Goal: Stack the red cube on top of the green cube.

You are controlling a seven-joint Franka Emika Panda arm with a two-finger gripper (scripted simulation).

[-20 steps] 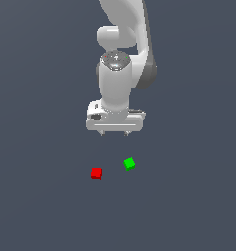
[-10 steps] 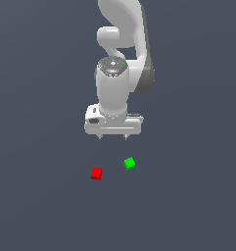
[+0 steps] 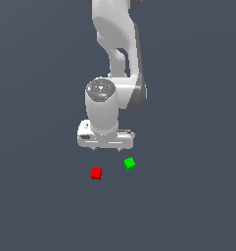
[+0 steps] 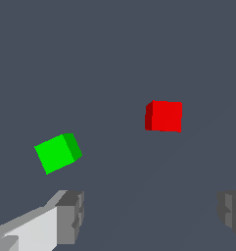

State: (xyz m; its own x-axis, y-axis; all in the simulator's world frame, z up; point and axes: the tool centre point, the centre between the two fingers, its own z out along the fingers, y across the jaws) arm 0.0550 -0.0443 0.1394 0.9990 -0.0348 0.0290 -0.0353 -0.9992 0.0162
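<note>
The red cube [image 3: 96, 173] lies on the dark grey floor, with the green cube [image 3: 129, 163] a short way to the exterior view's right of it, apart from it. My white gripper [image 3: 107, 148] hangs above and just behind both cubes, open and empty. In the wrist view the red cube [image 4: 164, 116] and the green cube [image 4: 58, 152] lie ahead of my gripper [image 4: 151, 215], whose grey fingertips [image 4: 70, 215] stand wide apart. The green cube is turned at an angle to the red one.
The flat dark grey floor [image 3: 188, 206] spreads all around. The white arm [image 3: 117, 59] rises behind the gripper.
The gripper has come down and slightly to the exterior view's left, closer to the cubes. The cubes have not moved.
</note>
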